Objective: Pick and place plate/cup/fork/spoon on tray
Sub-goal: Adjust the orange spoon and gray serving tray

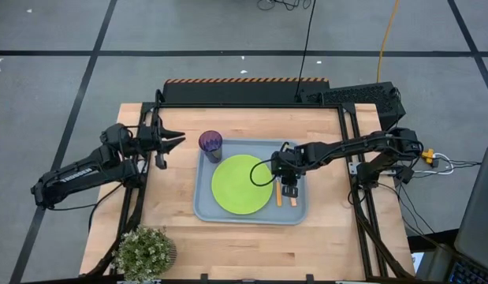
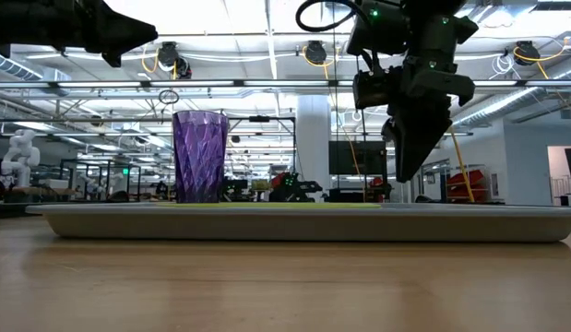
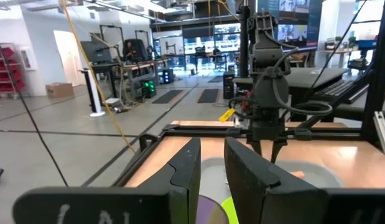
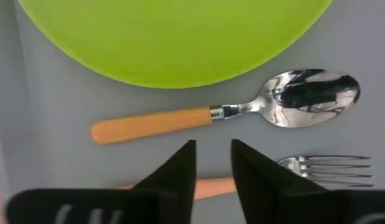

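The grey-blue tray [image 1: 203,207] lies at the table's middle. On it rest the lime-green plate [image 1: 240,183], the purple cup [image 1: 210,143] upright at its far left corner, and, right of the plate, the spoon [image 4: 223,112] and the fork [image 4: 329,169], side by side. My right gripper [image 4: 214,158] hangs above the fork's orange handle [image 4: 211,185], pointing steeply down. It is open by a narrow gap, and its tips [image 2: 410,175] are clear of the tray. My left gripper [image 1: 179,140] waits raised to the left of the cup, open narrowly, with nothing in it.
A small potted plant [image 1: 145,251] stands at the table's near left corner. Black frame rails [image 1: 350,150] run along the table's left, right and far sides. Bare wood [image 1: 228,248] shows between the tray and the near edge.
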You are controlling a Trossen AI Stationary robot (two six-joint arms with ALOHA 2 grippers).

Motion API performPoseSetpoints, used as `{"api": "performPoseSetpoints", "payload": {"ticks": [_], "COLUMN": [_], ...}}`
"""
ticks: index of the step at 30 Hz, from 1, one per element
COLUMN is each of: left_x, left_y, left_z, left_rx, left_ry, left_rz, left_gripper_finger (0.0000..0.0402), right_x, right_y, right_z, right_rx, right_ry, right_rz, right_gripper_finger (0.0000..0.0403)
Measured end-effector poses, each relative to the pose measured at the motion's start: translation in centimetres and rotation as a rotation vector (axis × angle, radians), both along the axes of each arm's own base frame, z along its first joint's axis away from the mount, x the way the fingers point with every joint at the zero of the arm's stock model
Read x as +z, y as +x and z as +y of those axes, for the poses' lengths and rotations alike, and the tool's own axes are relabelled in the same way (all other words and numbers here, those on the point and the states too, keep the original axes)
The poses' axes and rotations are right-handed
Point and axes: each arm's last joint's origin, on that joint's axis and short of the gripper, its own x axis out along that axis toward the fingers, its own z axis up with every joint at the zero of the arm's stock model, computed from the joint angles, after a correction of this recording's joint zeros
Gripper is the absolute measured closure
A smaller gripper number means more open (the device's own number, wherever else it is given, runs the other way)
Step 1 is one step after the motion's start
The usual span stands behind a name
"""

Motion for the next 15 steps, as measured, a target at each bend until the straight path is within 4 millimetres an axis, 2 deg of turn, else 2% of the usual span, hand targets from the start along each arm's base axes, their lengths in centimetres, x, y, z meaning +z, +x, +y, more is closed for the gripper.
{"api": "performPoseSetpoints", "payload": {"ticks": [6, 15], "left_x": [0.01, 0.22], "left_y": [0.0, -0.02], "left_z": [0.01, 0.01], "left_rx": [0.004, 0.004], "left_ry": [-0.003, 0.01], "left_rz": [-0.002, -0.021], "left_gripper_finger": [0.0325, 0.0325], "right_x": [-0.07, -0.11], "right_y": [-0.26, -0.4], "right_z": [0.0, -0.79], "right_rx": [-0.009, -0.028], "right_ry": [0.003, -0.027], "right_rz": [0.028, 0.042], "right_gripper_finger": [0.0395, 0.0402]}}
